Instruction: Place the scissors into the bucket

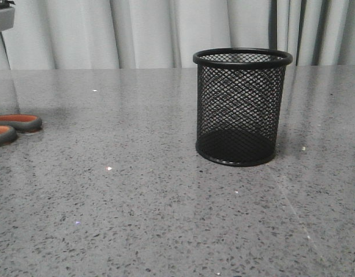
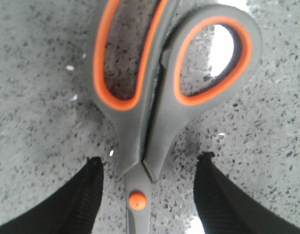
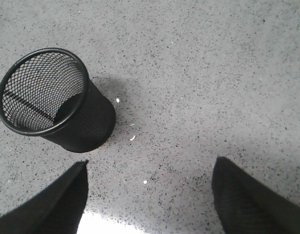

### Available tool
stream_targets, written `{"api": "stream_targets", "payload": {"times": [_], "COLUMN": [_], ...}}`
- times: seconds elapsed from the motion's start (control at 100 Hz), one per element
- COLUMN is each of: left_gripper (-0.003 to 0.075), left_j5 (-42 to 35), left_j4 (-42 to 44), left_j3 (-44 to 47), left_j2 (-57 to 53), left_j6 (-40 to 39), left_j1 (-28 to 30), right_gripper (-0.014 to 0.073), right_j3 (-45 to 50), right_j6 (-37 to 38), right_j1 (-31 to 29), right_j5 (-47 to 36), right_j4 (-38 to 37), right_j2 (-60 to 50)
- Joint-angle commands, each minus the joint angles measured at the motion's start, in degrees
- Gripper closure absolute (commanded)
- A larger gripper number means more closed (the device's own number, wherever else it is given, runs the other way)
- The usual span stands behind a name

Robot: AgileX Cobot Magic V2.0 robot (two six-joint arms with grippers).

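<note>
The scissors (image 2: 154,122) lie flat on the grey speckled table, handle loops lined in orange. In the front view only the loops (image 1: 12,127) show at the far left edge. My left gripper (image 2: 150,163) is open low over them, its black fingers (image 2: 86,195) on either side of the orange pivot screw (image 2: 137,200), not touching. The bucket (image 1: 242,107) is a black wire-mesh cup standing upright right of the table's middle, empty; it also shows in the right wrist view (image 3: 54,100). My right gripper (image 3: 150,168) is open and empty above bare table beside the bucket.
The grey speckled table (image 1: 137,202) runs to white curtains (image 1: 148,32) at the back. A grey piece of equipment (image 1: 3,17) sits at the top left corner of the front view.
</note>
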Motion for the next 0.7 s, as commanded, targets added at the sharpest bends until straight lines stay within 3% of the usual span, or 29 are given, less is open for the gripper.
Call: {"api": "stream_targets", "payload": {"times": [0.0, 0.69], "left_gripper": [0.033, 0.033], "left_j5": [-0.2, -0.4], "left_j4": [-1.6, -4.9], "left_j3": [-1.8, -1.8], "left_j2": [-1.3, 1.1], "left_j6": [0.4, 1.8], "left_j1": [-0.5, -0.6], "right_gripper": [0.0118, 0.0118], "right_j3": [-2.0, -2.0], "right_j6": [-1.0, -1.4], "right_j1": [0.7, 1.2], "right_j5": [-3.8, -3.8], "right_j4": [0.9, 0.8], "right_j2": [0.0, 0.0]}}
